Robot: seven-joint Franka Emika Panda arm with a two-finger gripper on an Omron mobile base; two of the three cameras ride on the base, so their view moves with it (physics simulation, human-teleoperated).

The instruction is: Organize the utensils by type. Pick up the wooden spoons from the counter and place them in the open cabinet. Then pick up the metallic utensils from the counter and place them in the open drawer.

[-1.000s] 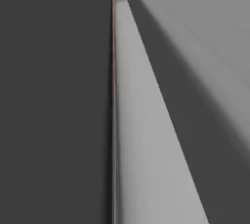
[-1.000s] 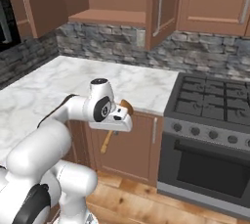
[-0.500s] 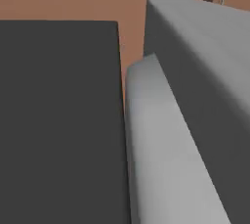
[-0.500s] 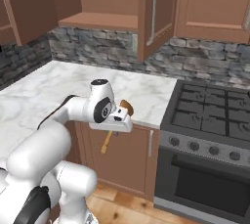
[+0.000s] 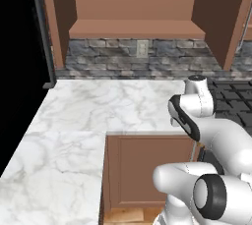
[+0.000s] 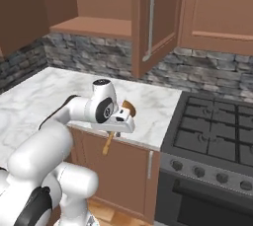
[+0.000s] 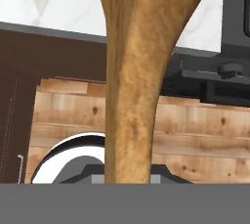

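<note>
Golden-brown wood fills the hand camera's frame: a wooden spoon (image 7: 131, 71) sits clamped in the pincer (image 6: 118, 127), whose jaws are drawn in narrowly on the neck where bowl meets handle. In the right base view the spoon's round bowl pokes out above the pincer and its thin handle hangs down below it, in front of the brown base cabinets (image 6: 123, 170). The pincer hovers at the front edge of the marble tabletop (image 6: 148, 106), with a black gas stove (image 6: 212, 131) off to its right.

Up and behind the pincer, beyond the stone backsplash (image 5: 138, 54), the open cabinet (image 5: 138, 27) shows a bare wooden shelf with nothing on it; its door (image 6: 153, 18) with a silver bar handle swings out over the tabletop.

By the look of things the job is in its opening stage: one wooden spoon is lifted and on its way, not yet shelved. The carry up to that bare shelf and the release there are judged to be the step in hand. The shorter spoon, the metallic utensils and the open drawer lie outside these frames, so that work appears to remain ahead.
</note>
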